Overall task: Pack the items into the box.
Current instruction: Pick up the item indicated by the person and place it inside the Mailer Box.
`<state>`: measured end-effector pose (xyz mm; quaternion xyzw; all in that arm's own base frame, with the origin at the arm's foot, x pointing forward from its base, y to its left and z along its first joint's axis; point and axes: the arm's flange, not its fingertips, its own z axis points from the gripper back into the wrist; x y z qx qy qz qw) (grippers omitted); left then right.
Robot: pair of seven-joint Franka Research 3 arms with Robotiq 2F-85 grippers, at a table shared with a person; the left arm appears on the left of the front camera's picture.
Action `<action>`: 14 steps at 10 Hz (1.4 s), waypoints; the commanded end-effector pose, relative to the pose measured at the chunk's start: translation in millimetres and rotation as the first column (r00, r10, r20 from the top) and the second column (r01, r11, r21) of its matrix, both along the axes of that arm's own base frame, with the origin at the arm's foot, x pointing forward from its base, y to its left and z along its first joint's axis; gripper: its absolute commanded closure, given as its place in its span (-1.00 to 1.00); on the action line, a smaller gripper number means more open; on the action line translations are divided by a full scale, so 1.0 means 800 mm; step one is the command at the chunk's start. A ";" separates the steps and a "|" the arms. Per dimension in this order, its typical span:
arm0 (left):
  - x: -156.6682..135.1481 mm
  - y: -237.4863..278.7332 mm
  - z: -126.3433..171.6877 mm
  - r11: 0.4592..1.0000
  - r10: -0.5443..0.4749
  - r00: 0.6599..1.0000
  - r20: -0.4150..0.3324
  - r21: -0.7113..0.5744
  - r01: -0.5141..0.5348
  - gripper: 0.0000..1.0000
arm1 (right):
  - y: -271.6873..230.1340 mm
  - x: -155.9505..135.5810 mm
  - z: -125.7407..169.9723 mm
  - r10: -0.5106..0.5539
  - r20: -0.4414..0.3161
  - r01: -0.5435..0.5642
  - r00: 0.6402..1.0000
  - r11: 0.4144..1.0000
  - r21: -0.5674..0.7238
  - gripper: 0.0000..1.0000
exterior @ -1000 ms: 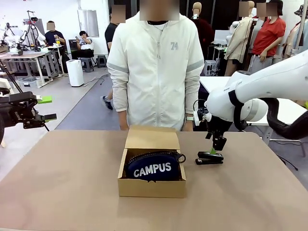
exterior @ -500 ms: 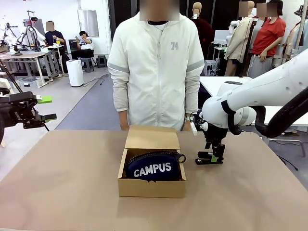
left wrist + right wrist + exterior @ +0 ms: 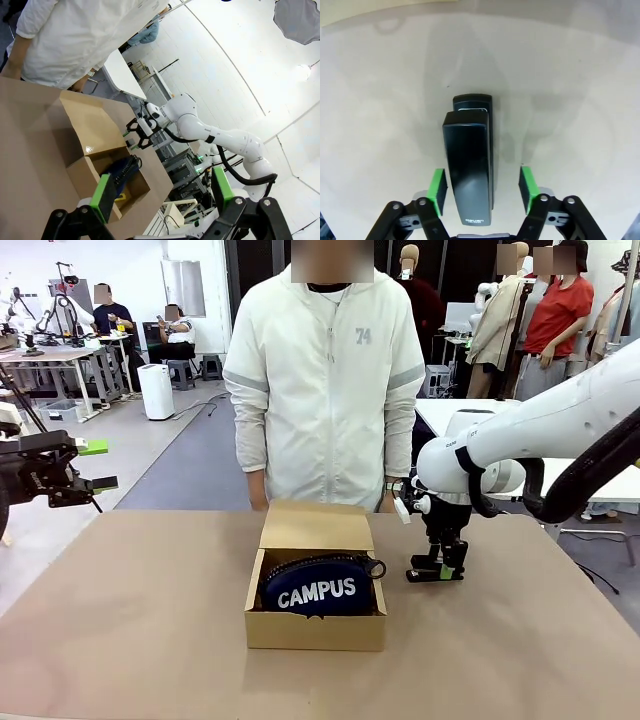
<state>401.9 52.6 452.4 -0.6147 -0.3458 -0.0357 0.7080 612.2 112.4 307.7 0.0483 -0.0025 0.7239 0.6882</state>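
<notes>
The brown cardboard box [image 3: 315,632] lies mid-table with its flap lid open toward the person. Inside it rests the navy "CAMPUS" pouch [image 3: 318,585]. To the right of the box, the black stapler [image 3: 467,165] lies on the table. My right gripper [image 3: 440,570] stands down over the stapler, open, its green pads [image 3: 438,192] on either side with small gaps showing. My left gripper [image 3: 162,192] is open and holds nothing, off the table's left edge [image 3: 100,465]. The left wrist view also has the box [image 3: 87,172], the pouch [image 3: 122,170] and the right gripper [image 3: 137,137].
A person in a white jacket [image 3: 325,380] stands at the far side just behind the box, arms down. The brown tabletop [image 3: 130,620] is bare left and in front of the box. The pouch takes up most of the box's inside.
My right gripper came down from above the stapler until its fingers straddle it, and the jaws have narrowed toward it. The left arm, box and pouch are as before.
</notes>
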 end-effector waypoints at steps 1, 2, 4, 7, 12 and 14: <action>-0.004 0.003 0.000 1.000 -0.014 1.000 0.013 0.003 0.014 -1.00 | 0.007 0.010 0.007 -0.025 -0.020 0.024 0.999 0.999 -0.042 1.00; -0.004 0.003 0.000 1.000 -0.014 1.000 0.013 0.003 0.014 -1.00 | 0.007 0.010 0.007 -0.030 -0.028 0.028 0.999 0.999 -0.047 1.00; -0.004 0.003 0.000 1.000 -0.014 1.000 0.013 0.003 0.014 -1.00 | 0.008 0.011 0.008 -0.042 -0.046 0.039 0.998 0.997 -0.064 1.00; -0.004 0.003 0.000 1.000 -0.014 1.000 0.013 0.003 0.014 -1.00 | 0.008 0.010 0.010 -0.056 -0.056 0.052 0.997 0.996 -0.079 1.00; -0.004 0.003 0.000 1.000 -0.014 1.000 0.013 0.003 0.014 -1.00 | 0.009 0.004 0.088 -0.237 -0.042 0.232 0.971 0.969 -0.086 1.00; -0.004 0.003 0.000 1.000 -0.014 1.000 0.013 0.003 0.014 -1.00 | -0.007 -0.019 0.169 -0.201 -0.092 0.199 0.975 0.979 -0.034 1.00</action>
